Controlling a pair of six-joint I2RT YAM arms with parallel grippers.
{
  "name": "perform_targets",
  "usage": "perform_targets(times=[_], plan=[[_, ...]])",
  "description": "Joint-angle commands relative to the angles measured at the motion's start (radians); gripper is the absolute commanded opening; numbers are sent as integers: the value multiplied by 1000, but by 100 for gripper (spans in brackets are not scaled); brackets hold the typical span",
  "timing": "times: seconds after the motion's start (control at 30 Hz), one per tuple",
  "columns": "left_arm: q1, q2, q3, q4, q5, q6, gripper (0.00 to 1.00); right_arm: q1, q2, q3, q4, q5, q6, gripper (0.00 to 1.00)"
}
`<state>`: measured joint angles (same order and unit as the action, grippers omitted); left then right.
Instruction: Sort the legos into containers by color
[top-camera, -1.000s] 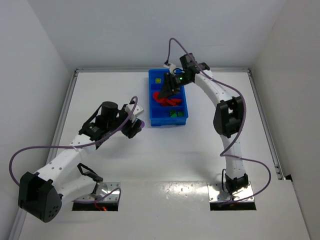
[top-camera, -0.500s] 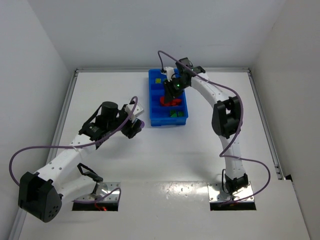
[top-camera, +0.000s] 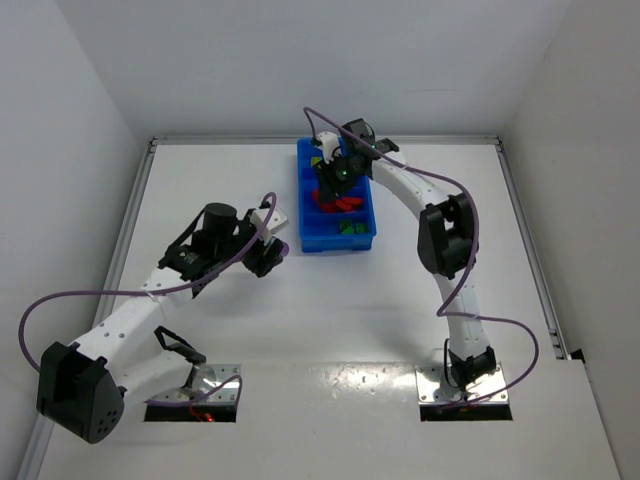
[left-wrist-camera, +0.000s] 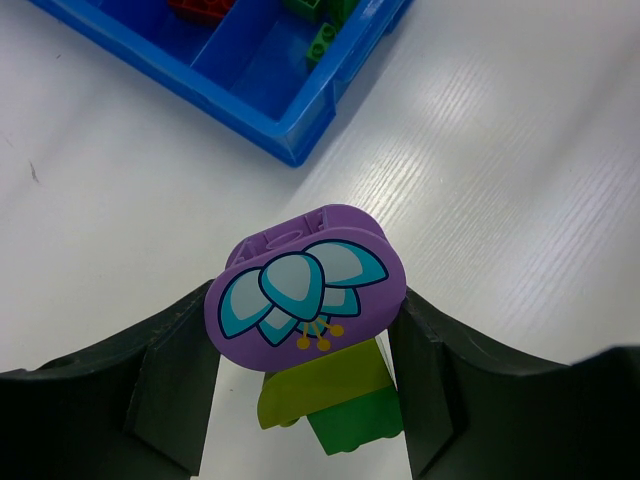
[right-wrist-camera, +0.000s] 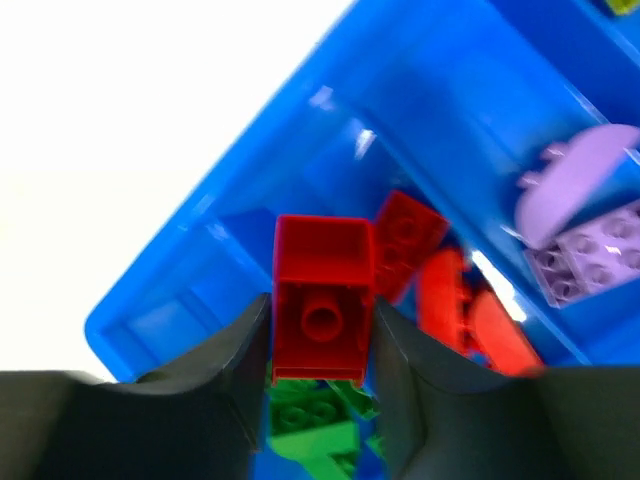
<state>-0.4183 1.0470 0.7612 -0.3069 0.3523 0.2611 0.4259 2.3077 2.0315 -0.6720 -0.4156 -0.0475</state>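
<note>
Two arms at the blue tray (top-camera: 335, 246) on the white bench (top-camera: 330, 320). Left gripper (left-wrist-camera: 305, 340): jaws clamped on a stacked cluster, a purple brick (left-wrist-camera: 305, 290) with a printed flower on top, a yellow-green brick (left-wrist-camera: 320, 385) and a green brick (left-wrist-camera: 355, 430) beneath it. The cluster sits between the fingers, over the bench, near the tray's corner but apart from it. Right gripper (right-wrist-camera: 320, 320): jaws opening around a red brick (right-wrist-camera: 322, 300), between both fingers above the tray. Loose red bricks (right-wrist-camera: 440, 290) lie in the compartment just beside it, green bricks (right-wrist-camera: 310, 425) in the end compartment, purple bricks (right-wrist-camera: 585, 250) in the one beyond.
</note>
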Motion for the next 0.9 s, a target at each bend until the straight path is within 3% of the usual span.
perform_targets(times=[0.0,0.1,0.13,0.2,0.3,0.4,0.53,0.6,0.63,0.7,0.87], plan=[[-5,-4,13,17,5,4,28,30,12,45,46,20,26,52],[-5,-4,13,17,5,4,28,51,12,55,46,52,38,65],[-5,-4,13,17,5,4,28,51,21,55,58,63,70,79],[-5,-4,23,17,5,4,28,51,21,64,67,63,98,83],[-5,-14,23,17,5,4,28,27,-25,73,78,-1,146,83],[-5,-41,14,31,45,4,28,-4,-97,33,87,-173,218,81],[-5,-91,-25,94,66,-34,28,-33,-165,-129,161,-571,381,81],[-5,-114,-40,139,76,-52,28,-42,-176,-221,324,-754,553,81],[-5,-114,-52,150,86,-65,28,-42,-188,-297,392,-794,701,81],[-14,-114,-53,161,97,-65,28,-27,-198,-347,524,-883,822,81],[-14,-105,-53,152,40,-65,28,20,-199,-333,566,-919,886,81]])
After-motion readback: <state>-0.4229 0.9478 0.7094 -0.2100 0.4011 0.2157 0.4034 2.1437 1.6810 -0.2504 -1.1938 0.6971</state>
